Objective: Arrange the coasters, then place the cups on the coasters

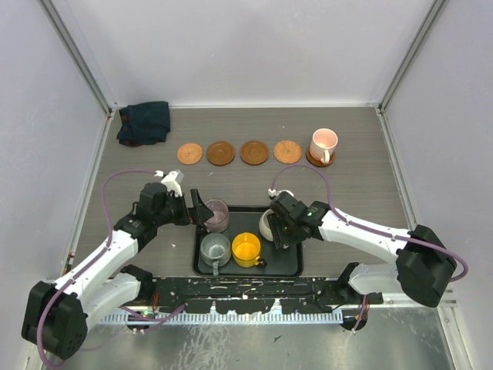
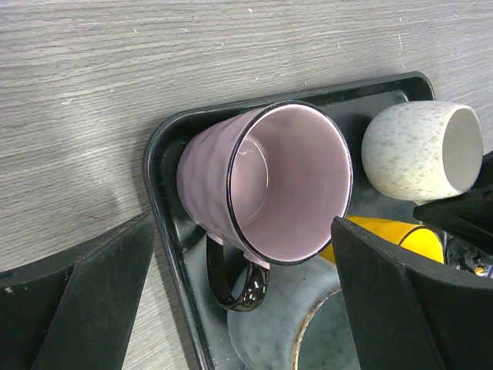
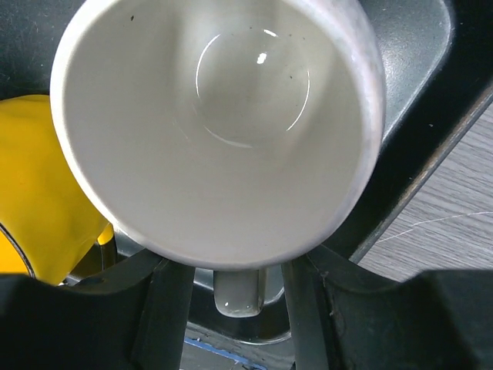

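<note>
Four mugs [image 1: 215, 248] in black rectangular tray [image 1: 285, 260]. Left gripper [image 1: 200, 210] wide open near translucent purple mug [image 2: 269, 177]; right gripper [image 1: 276, 225] straddles cream-white mug's [image 3: 216, 116] handle, grip unclear. Risk: slack hold tips it onto yellow mug [image 1: 246, 248].

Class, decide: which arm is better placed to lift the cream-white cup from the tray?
Right. The right gripper brackets the handle of the cream-white cup, jaws apart; the left gripper faces the purple cup instead.

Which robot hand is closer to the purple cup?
Left. The left gripper, fingers open, is right at the purple cup; the right gripper is across the tray, at the white cup.
</note>
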Available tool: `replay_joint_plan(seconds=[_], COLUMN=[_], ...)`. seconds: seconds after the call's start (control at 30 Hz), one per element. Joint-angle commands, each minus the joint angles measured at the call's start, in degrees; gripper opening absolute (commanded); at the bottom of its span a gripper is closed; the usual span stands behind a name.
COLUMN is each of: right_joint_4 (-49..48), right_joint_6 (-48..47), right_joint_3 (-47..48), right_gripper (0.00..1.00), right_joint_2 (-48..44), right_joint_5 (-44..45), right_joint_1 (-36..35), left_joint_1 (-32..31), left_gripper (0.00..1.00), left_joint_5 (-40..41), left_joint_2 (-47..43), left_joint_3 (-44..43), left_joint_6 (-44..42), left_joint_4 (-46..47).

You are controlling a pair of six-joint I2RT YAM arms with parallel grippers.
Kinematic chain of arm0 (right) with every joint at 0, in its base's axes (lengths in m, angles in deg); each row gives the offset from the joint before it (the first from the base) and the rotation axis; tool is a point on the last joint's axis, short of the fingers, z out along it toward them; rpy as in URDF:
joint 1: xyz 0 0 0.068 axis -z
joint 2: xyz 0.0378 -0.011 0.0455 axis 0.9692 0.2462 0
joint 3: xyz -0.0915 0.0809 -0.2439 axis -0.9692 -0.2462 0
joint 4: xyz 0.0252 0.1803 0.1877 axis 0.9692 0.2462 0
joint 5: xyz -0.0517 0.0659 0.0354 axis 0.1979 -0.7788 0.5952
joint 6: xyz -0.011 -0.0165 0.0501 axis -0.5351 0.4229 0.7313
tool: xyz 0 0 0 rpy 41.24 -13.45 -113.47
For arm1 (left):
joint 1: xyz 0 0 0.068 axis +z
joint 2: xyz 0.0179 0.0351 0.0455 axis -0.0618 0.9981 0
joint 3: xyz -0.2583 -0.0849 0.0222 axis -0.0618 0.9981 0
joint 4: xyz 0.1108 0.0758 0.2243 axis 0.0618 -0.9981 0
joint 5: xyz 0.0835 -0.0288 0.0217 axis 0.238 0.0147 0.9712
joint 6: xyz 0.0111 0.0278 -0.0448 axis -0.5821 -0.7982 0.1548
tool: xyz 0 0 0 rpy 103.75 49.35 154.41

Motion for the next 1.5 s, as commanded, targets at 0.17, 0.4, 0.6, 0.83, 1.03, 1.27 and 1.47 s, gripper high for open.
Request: replay_joint_plan(seconds=[0.17, 0.4, 0.6, 0.83, 1.03, 1.27, 1.47], right_joint_4=[-2.8, -2.1, -2.2, -1.2, 0.5, 0.1, -4.7], right_joint_6=[0.6, -0.3, -0.3, -0.9, -1.8, -3.8, -6.9], right_joint_3=[-0.5, -0.1, 0.3, 3.4, 7.9, 11.6, 14.1], right_gripper=[0.38, 0.25, 0.01, 0.01, 0.01, 0.01, 0.01], right_joint_2=[0.0, 1.7, 1.8, -2.0, -4.0, -3.4, -3.3], right_joint_5=[1.0, 1.1, 1.8, 6.1, 12.2, 16.6, 25.4], right_joint_1=[-0.3, -0.3, -0.4, -1.4, -1.7, -1.8, -1.7], left_joint_1=[-0.2, -0.2, -0.2, -0.2, -0.2, -0.2, -0.2], left_gripper=[0.98, 0.98, 0.98, 0.98, 0.98, 0.98, 0.98], left_joint_5=[0.2, 0.4, 0.6, 1.0, 1.8, 2.0, 2.8], left_joint_2=[-0.9, -1.1, -1.2, -1.5, -1.7, -0.9, -0.1], left_joint_3=[-0.2, -0.1, -0.1, -0.4, -0.9, -1.4, -1.7], left_joint_6=[-1.2, -1.2, -1.1, -1.0, -1.0, -1.2, -1.7], left_joint_4=[2.0, 1.8, 1.7, 1.8, 1.8, 2.3, 3.1])
